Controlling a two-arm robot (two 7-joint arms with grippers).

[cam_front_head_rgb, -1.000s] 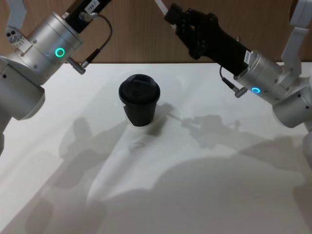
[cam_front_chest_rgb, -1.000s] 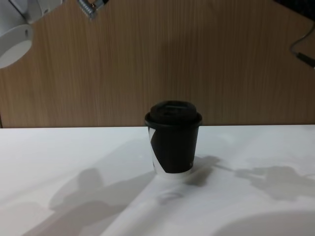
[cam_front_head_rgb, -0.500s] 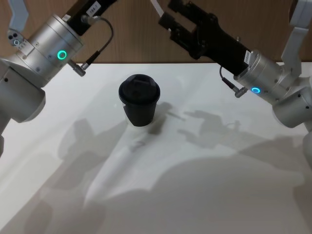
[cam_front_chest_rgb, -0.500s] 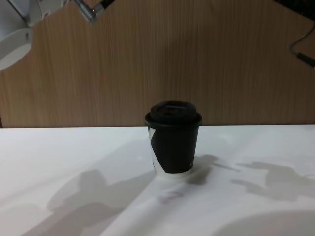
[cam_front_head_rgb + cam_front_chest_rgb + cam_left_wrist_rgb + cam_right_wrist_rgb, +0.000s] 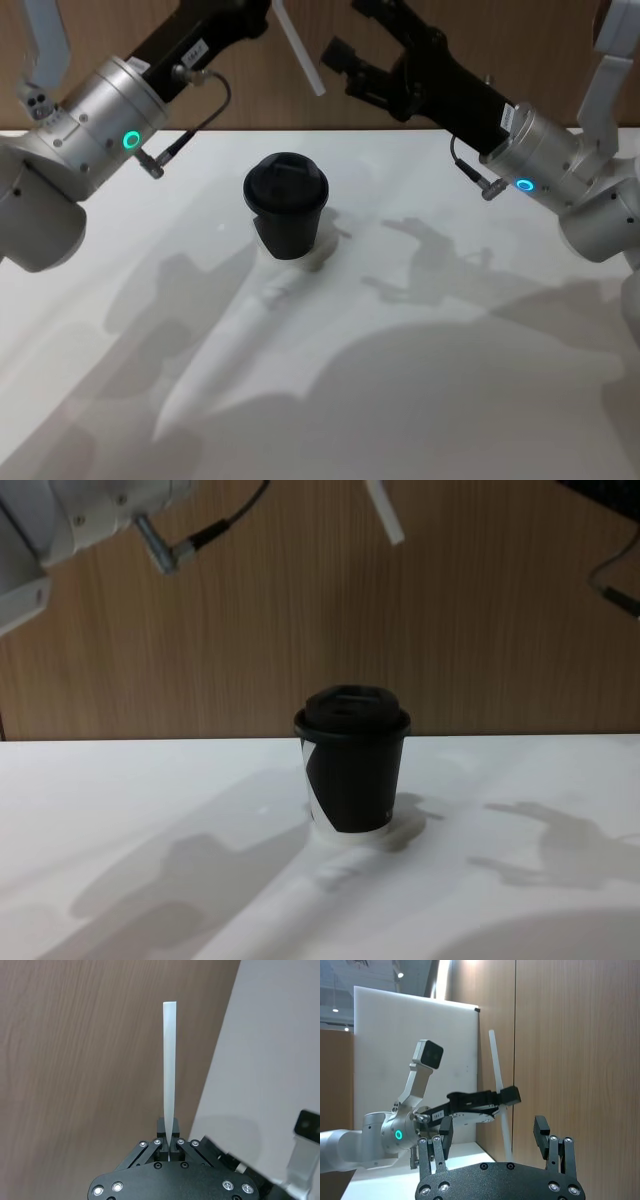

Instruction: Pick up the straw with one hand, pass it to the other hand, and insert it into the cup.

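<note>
Straw point(image 5: 298, 55) clamped in left gripper point(image 5: 169, 1142) above cup point(image 5: 287, 205); right gripper point(image 5: 350, 28) apart nearby; white table point(image 5: 450, 380), wood-panel wall point(image 5: 500, 630).

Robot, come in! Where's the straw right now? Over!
Left tool shut on straw, held high. Right tool open nearby. Cup upright, lidded. Nothing between straw and cup.

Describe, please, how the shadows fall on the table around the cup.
Head view: soft shadows spread over the table either side of the cup, with a bright wedge running from its base toward the near edge. Chest view: the same shadows flank the cup.
</note>
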